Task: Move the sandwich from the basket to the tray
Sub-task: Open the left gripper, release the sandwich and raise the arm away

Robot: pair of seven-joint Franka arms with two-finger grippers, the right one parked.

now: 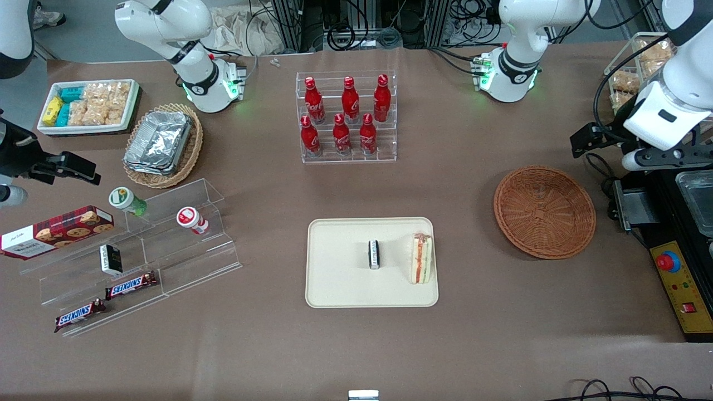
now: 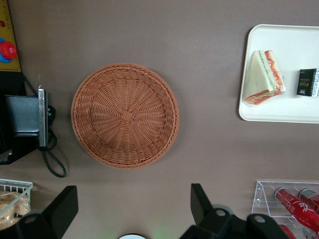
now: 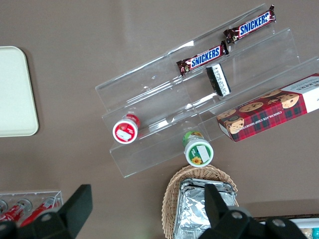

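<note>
Nearest the front camera among the task's things, the sandwich [image 1: 421, 258] is seen lying on the tray [image 1: 340, 289], against the tray's rim at about three o'clock, with a small dark packet [image 1: 374, 254] beside it toward nine o'clock. From the sandwich, the basket [image 1: 544, 211] is found at roughly two o'clock on the brown surface [image 1: 473, 345], well apart and holding nothing. The hand [image 2: 130, 209] is held high above the surface just beside the basket, fingers spread wide and gripping nothing. The placing step is judged complete, since the sandwich rests inside the tray. No further grasp appears to be called for; only a retreat of the arm would seem to remain.
</note>
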